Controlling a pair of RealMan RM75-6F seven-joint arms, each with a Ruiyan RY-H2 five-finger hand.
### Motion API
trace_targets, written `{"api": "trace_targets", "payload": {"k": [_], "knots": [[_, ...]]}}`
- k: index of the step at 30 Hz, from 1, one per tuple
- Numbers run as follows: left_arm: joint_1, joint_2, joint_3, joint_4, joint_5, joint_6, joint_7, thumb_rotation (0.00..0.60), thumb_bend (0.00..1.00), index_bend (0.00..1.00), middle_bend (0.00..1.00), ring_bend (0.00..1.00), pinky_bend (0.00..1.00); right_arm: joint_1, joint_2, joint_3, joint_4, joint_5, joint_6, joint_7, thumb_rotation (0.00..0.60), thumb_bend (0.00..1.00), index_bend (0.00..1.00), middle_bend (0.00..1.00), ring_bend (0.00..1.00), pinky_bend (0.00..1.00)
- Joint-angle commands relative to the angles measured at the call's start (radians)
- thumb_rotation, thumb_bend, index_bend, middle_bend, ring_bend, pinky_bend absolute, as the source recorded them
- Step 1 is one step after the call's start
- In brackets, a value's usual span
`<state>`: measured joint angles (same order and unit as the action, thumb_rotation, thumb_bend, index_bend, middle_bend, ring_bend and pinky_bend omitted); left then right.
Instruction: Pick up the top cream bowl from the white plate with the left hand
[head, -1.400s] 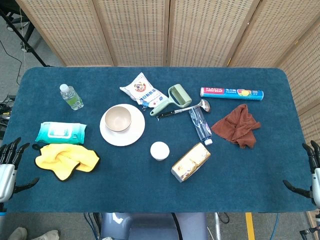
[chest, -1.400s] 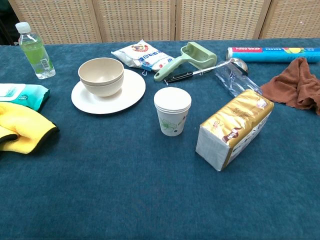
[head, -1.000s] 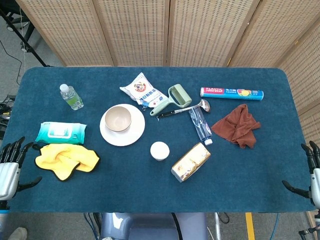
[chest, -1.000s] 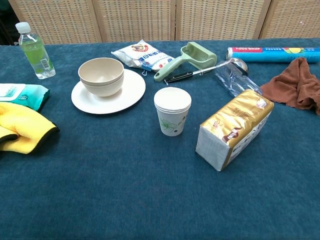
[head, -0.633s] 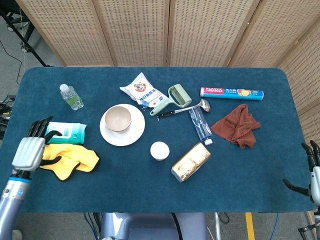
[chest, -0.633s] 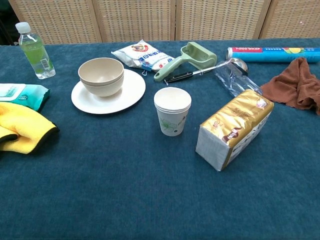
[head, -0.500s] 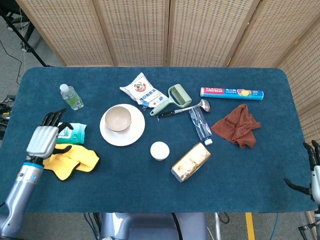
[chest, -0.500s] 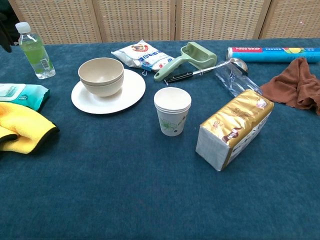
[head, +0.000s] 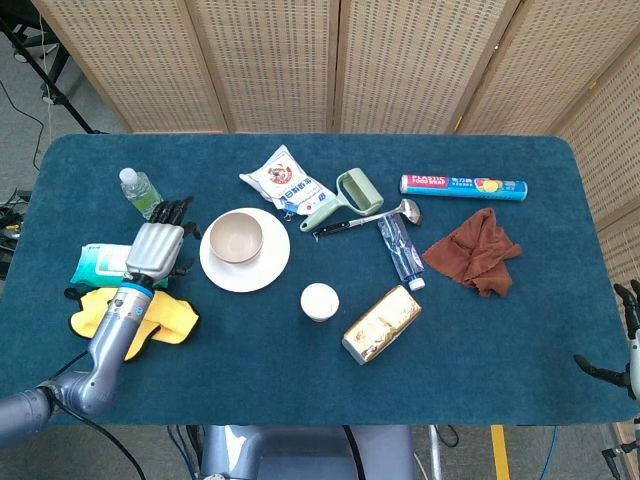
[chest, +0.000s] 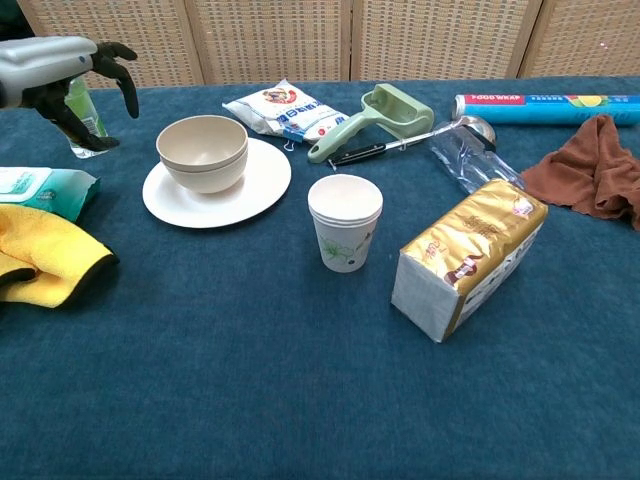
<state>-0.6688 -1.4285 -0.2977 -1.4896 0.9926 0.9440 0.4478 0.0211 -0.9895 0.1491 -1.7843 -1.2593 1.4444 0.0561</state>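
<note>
Stacked cream bowls (head: 236, 237) (chest: 202, 151) sit on a white plate (head: 262, 270) (chest: 255, 187) left of the table's middle. My left hand (head: 157, 246) (chest: 62, 78) hovers open just left of the bowls, raised above the table, fingers spread and pointing away from me, touching nothing. It partly hides the water bottle in the chest view. My right hand (head: 630, 345) shows only at the right edge of the head view, off the table's near right corner, fingers apart and empty.
A water bottle (head: 140, 191), a wet-wipes pack (head: 100, 262) and a yellow cloth (head: 160, 318) lie left of the plate. A paper cup (chest: 345, 222), a gold packet (chest: 470, 255), a flour bag (chest: 280, 110), a green roller (chest: 385, 112), a foil box (chest: 545, 104) and a brown cloth (chest: 592, 170) lie to the right.
My left hand has come down from the table's near left edge and travelled forward and right, over the yellow cloth and wipes, to beside the bowls. The right hand has barely moved.
</note>
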Motion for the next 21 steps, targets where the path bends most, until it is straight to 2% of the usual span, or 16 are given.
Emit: {"api": "trace_targets", "payload": {"k": [1,21], "knots": [[-0.04,-0.042,0.007,0.039,-0.036,-0.022,0.036,0.6,0.3,0.48,0.0,0.0,0.0,0.001,0.001,0.001,0.001,0.003,-0.002,0.002,0.6,0.0,0.04,0.0,0.0,0.0],[-0.137,-0.176,0.029,0.182,-0.108,-0.01,0.097,0.6,0.3,0.5,0.0,0.0,0.0,-0.001,0.007,0.009,0.003,0.016,-0.002,0.016,0.6,0.0,0.04,0.0,0.0,0.0]]}}
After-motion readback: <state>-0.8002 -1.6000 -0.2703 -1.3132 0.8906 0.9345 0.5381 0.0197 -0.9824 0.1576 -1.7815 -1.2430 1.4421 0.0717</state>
